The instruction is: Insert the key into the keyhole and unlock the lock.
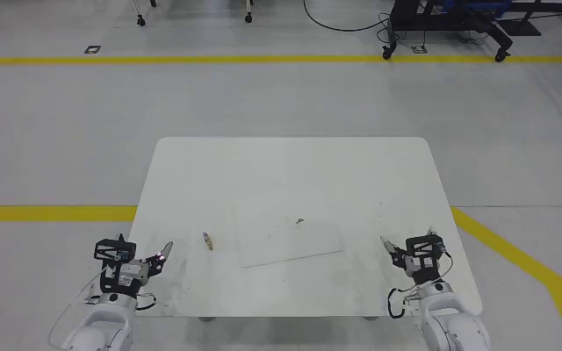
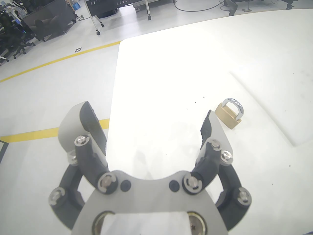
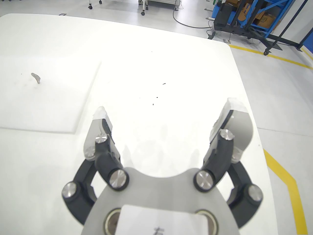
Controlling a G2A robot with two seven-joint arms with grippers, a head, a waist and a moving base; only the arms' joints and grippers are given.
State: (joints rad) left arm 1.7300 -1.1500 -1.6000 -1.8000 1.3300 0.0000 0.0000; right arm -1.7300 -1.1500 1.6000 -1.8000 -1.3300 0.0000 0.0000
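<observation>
- Since both grippers sit at the near edge of the table point(image 1: 290, 175) with nothing in them, I'd say nothing's been picked up yet. The left gripper point(image 2: 148, 113) has its jaws spread wide, and the right gripper point(image 3: 166, 107) is wide apart and empty too.
- The padlock point(image 2: 228, 114) lies on the bare table near the left gripper, just off the edge of the white mat point(image 2: 269, 99). It has a brass body and a silvery shackle that looks closed.
- My guess is it's dense for its size, totally rigid and smooth, so a bit slippery. I'd clamp across the flat faces of the brass body, not the round shackle, and keep the keyhole end free.
- The key point(image 3: 36, 76) is on the mat, well apart from the right gripper. It's small, thin, stiff metal, probably super light.
- That's the fiddly one imo: it sits low, so the fingertips get little to bite and it could skate or twist. Pinch the wide head end and leave the blade sticking out.
- Can't tell from here which way the keyhole faces.
</observation>
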